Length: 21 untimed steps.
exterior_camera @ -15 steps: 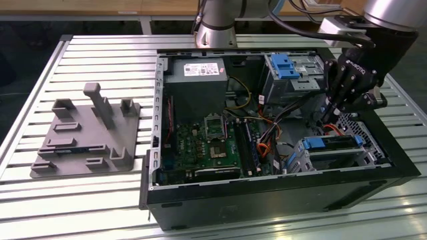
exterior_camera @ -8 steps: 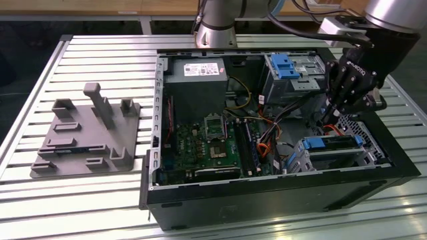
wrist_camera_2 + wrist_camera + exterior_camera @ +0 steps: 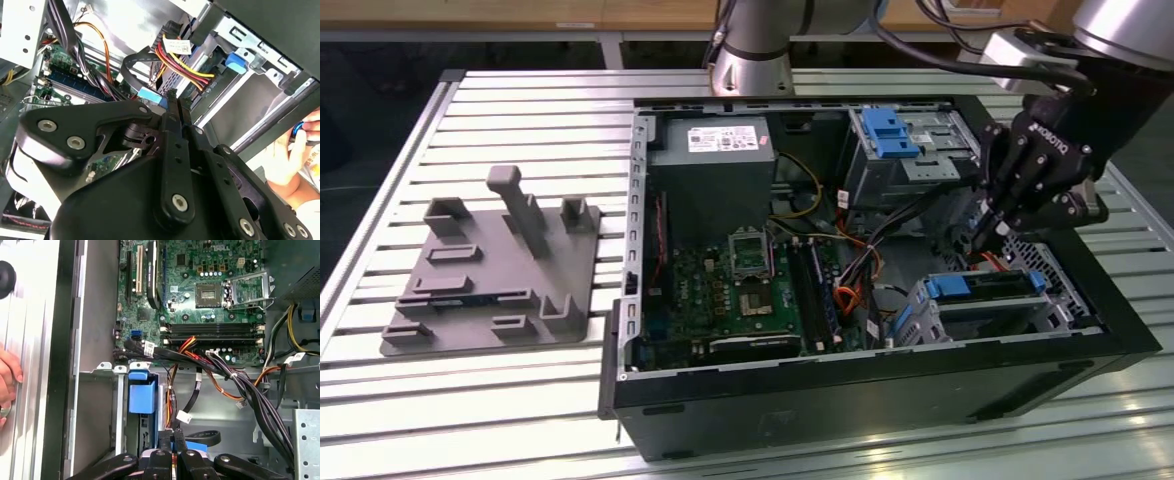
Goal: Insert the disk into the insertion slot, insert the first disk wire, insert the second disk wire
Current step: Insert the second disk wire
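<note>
Wire step | disk [image 3: 983, 288] sits seated in the insertion slot [image 3: 1051, 300] | my tool [image 3: 982, 240], just above the slot, is pinched together on the blue-plugged disk wire [image 3: 151, 95], disk straight below.

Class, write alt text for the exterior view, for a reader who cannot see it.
A robot arm's black gripper reaches down into an open computer case, close to the disk, which sits in the insertion slot at the exterior view's right. A grey fixture plate lies on the slatted table.
</note>
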Each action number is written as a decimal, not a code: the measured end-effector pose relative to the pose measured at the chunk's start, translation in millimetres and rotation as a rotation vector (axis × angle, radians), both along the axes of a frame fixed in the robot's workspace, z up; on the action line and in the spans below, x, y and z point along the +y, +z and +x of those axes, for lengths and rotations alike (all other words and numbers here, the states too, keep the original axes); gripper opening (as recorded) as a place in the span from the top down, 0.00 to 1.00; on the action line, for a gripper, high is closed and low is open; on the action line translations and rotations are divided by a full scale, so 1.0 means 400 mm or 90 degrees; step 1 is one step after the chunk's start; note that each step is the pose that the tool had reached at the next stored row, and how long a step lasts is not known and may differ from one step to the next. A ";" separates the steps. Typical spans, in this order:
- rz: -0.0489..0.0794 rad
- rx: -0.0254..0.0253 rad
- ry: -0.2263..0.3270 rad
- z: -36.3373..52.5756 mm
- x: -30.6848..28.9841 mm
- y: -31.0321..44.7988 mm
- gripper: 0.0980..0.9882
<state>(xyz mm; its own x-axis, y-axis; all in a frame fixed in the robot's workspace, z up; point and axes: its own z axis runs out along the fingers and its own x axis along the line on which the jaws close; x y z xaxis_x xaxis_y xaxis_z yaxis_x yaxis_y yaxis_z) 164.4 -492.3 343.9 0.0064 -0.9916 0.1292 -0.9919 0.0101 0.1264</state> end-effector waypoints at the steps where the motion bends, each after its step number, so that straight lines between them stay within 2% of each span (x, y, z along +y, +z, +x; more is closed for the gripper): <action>1: 0.000 0.0033 -0.001 0.000 -0.001 0.000 0.95; 3: 0.000 0.0083 -0.004 0.000 -0.005 0.000 0.95; 5: 0.000 0.0106 -0.007 0.002 -0.010 0.000 0.95; 11: 0.001 0.0110 -0.007 0.010 -0.038 -0.001 0.95; 13: 0.003 0.0110 -0.009 0.010 -0.042 -0.001 0.95; 18: 0.022 0.0109 -0.012 0.010 -0.048 -0.002 0.95; 21: 0.028 0.0096 -0.016 0.010 -0.050 -0.002 0.95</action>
<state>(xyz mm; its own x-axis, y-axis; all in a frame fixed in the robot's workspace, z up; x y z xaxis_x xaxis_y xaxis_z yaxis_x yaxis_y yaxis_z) 168.3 -512.4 343.2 -0.0173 -0.9962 0.0857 -0.9894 0.0295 0.1423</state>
